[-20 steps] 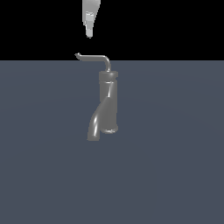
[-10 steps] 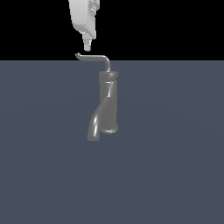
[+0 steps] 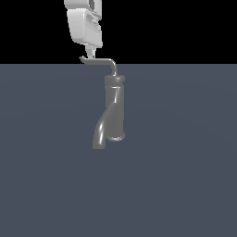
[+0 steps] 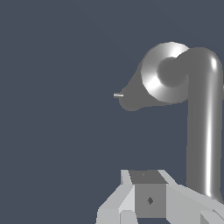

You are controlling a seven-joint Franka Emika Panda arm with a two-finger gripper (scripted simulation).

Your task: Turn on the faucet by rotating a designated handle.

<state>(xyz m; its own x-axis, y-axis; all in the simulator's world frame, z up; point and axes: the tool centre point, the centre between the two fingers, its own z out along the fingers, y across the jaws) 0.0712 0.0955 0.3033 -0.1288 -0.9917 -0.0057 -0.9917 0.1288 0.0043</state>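
Grey glossy faucet upright near the middle of the dark blue-grey surface, slightly toward the exterior view's left. Cylinder body, with thick curved spout bending down and toward the exterior view's left, mouth low beside the base. Thin handle rising from the top of the body, bent in an L, running level toward the exterior view's left and ending in a small upturned tip.

White end effector directly above that tip, pointing down, fingertips at or just touching the outer end of the handle; contact not certain from this angle. Fingers seen as one narrow point in the exterior view, apparently drawn together, nothing clamped between them; true state not clear enough to tell. Rest of the arm cut off by the upper edge against the black background.

In the wrist view: faucet seen from above as a bright round top, handle as a thick-looking grey bar running from that top toward the camera, passing just beside the end effector. Pale grey finger bodies close together around a darker block with a small diamond mark. Spout end showing past the body, with a small bright tip.
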